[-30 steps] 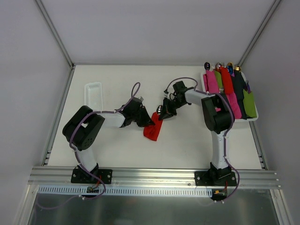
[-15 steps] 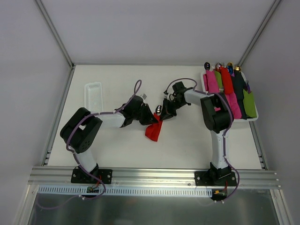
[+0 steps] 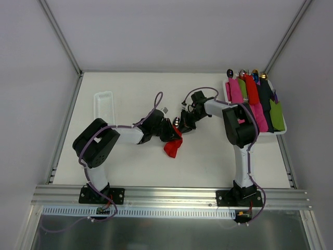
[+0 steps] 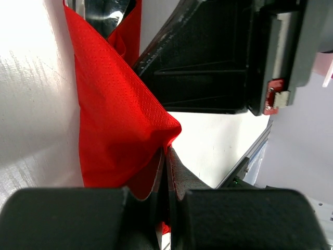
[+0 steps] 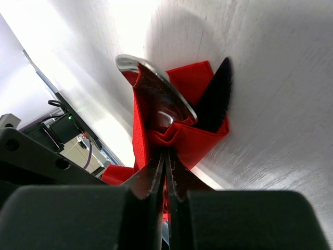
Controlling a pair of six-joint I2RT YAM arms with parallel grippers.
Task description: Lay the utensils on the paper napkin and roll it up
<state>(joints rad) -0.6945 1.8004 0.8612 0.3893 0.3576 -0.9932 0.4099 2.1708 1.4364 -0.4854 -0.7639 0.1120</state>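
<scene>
The red paper napkin (image 3: 172,148) lies crumpled mid-table, partly folded over the silver utensils, whose rounded end (image 3: 177,123) pokes out at its top. In the right wrist view a shiny spoon bowl (image 5: 156,94) sits wrapped in the napkin (image 5: 197,138). My left gripper (image 3: 167,133) is shut on a fold of the napkin (image 4: 114,120). My right gripper (image 3: 180,125) is shut on the napkin's upper edge, right against the spoon. The two grippers nearly touch. The rest of the utensils is hidden under the paper.
A white ribbed plastic tray (image 3: 103,104) lies at the back left. A white tray (image 3: 281,131) at the right edge holds several rolled bundles in pink, green, red and dark colours. The right gripper body (image 4: 218,57) fills the top of the left wrist view.
My left gripper has moved right toward the right gripper, pulling the napkin's left side over. The napkin has bunched up and shifted slightly right. The right gripper has barely moved.
</scene>
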